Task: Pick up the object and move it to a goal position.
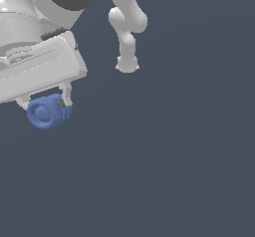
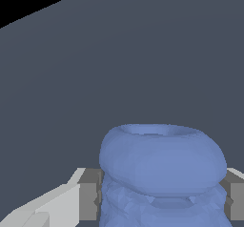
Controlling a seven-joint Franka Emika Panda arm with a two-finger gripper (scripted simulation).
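Observation:
The object is a small matte blue ridged cylinder with a round hollow end, at the exterior view's left. My white gripper is shut on the object, one finger on each side. The wrist view shows the object large and close, held between the two grey pads. It hangs tilted with its hollow end facing outward, and I cannot tell how far it is from the dark grey floor.
The arm's base and lower links stand at the back of the exterior view, right of the gripper. A flat dark grey floor fills the rest; its far edge meets black in the wrist view.

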